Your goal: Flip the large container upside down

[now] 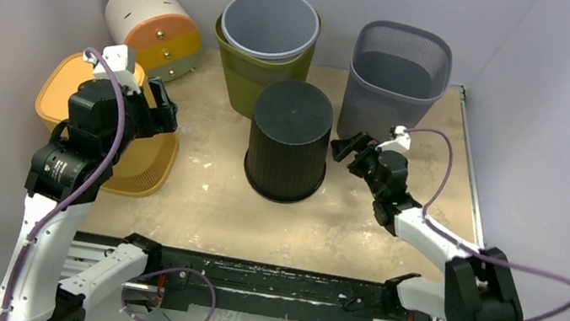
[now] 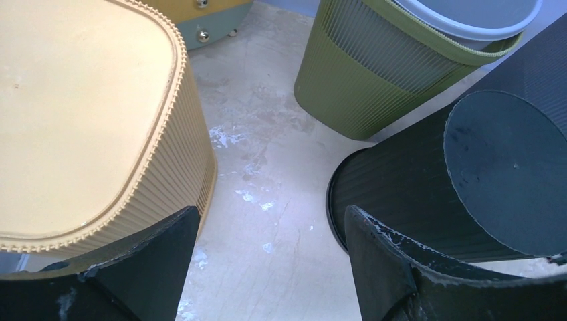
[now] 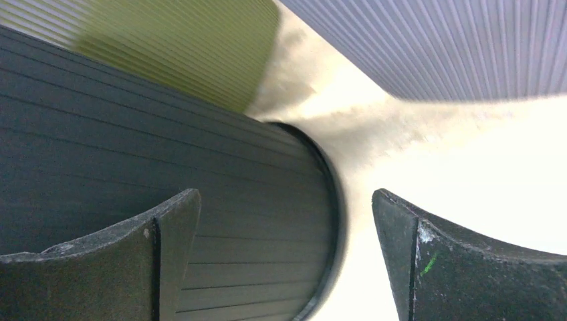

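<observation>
You'll find the large container (image 1: 289, 140) mid-frame in the top view, axis vertical, closed base up (it looks flipped). Your right end effector (image 1: 349, 147) sits just right of it, released and empty. The left end effector (image 1: 162, 115), also released, is farther off.

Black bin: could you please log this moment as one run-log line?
black bin: upside down, rim on table | right hand: open beside it | left hand: open, holding nothing
</observation>
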`<action>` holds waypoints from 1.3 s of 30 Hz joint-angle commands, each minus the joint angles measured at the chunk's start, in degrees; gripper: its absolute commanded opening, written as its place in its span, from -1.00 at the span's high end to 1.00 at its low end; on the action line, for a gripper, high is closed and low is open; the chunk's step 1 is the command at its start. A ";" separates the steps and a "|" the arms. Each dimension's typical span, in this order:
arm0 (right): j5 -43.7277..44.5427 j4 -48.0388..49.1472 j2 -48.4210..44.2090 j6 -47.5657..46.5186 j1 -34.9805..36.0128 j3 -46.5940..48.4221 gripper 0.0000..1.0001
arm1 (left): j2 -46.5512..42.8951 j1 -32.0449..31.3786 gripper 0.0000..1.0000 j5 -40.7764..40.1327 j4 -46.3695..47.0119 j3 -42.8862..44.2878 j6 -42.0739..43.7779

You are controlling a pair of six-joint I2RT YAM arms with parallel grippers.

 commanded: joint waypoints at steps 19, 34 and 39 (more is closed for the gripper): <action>-4.82 7.52 41.45 7.27 12.07 30.24 -1.00 | 2.44 -0.35 -0.54 4.81 7.21 4.77 2.10; 17.18 -12.00 21.06 -2.94 18.49 20.80 -1.00 | 2.73 -0.34 -0.54 5.82 7.73 4.22 2.65; 17.40 -18.59 17.34 -6.36 24.55 17.03 -1.00 | 2.79 -0.28 -0.54 4.66 7.51 4.18 3.10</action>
